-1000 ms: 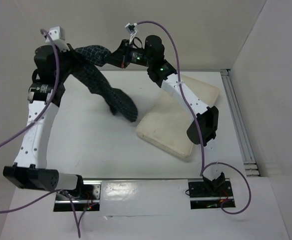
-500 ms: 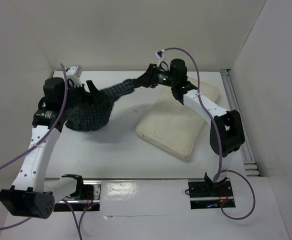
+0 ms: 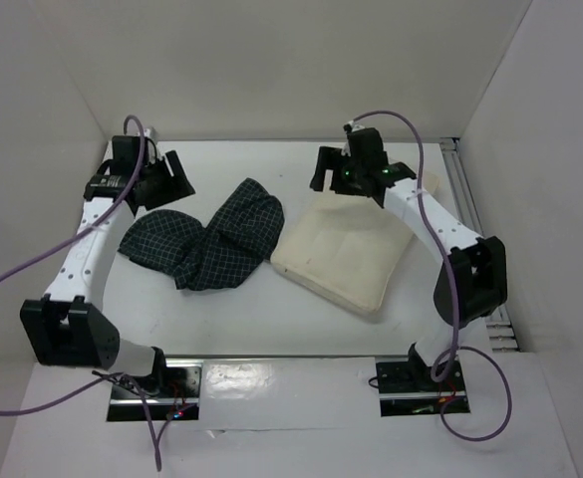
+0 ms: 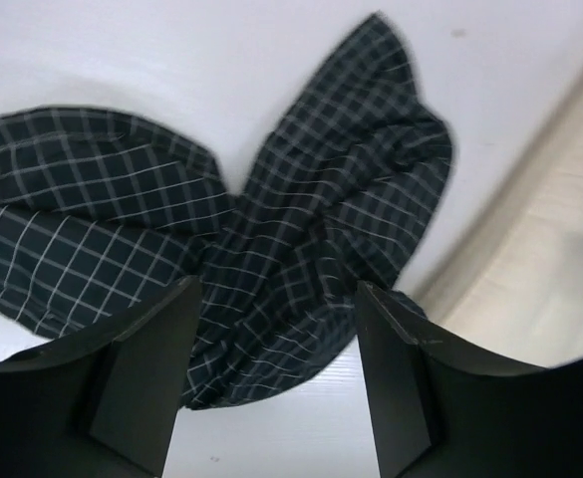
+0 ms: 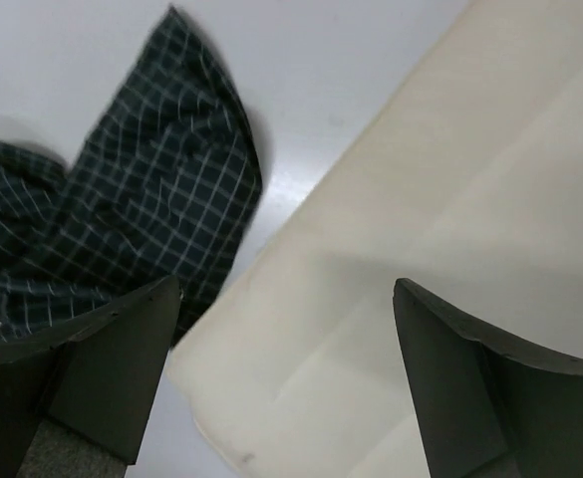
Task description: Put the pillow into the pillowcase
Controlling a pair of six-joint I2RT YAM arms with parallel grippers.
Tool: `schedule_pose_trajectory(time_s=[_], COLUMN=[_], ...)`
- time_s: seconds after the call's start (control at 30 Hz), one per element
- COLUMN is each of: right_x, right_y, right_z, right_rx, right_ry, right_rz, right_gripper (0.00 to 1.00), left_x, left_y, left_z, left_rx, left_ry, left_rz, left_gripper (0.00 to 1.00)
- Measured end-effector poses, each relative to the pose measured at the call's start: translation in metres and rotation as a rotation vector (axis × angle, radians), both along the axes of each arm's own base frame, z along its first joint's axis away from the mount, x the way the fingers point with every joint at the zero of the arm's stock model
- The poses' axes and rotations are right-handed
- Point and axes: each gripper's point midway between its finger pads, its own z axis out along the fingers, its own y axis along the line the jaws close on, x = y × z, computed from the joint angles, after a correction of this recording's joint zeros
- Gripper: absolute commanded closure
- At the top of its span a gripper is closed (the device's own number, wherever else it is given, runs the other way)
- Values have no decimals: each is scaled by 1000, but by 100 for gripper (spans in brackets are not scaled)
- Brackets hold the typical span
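Navy-checked pillowcase [image 3: 206, 244] lay crumpled on desk [image 3: 271, 309] at 9 o'clock of bare cream pillow [image 3: 346, 254]; left hand [image 4: 271, 388] and right hand [image 5: 286, 383] hovered spread apart, empty; insertion had not begun.

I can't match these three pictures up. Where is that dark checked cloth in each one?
Top view: pillowcase lies crumpled, left of centre.
Left wrist: pillowcase spreads across the left and middle.
Right wrist: pillowcase sits at the left, mostly in the upper half.
Shared landmark: the cream pillow, on its right in all three.
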Motion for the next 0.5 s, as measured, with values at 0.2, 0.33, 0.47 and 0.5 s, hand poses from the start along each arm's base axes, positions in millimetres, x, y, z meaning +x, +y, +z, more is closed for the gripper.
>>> schedule_pose_trajectory(time_s=[0.2, 0.33, 0.47, 0.5], right_x=[-57, -82, -89, -89], right_y=[58, 94, 67, 59], right_z=[-39, -92, -135, -135], right_rx=[-166, -243, -301, -287], right_ry=[87, 174, 263, 273], right_rz=[50, 105, -9, -44], right_gripper=[0, 46, 100, 100], left_x=[-3, -18, -16, -16], left_y=[14, 14, 17, 19], left_z=[-82, -104, -102, -102], left_rx=[13, 11, 27, 36], left_ry=[259, 351, 339, 340], left_rz=[91, 103, 112, 119], left_gripper=[24, 26, 26, 26])
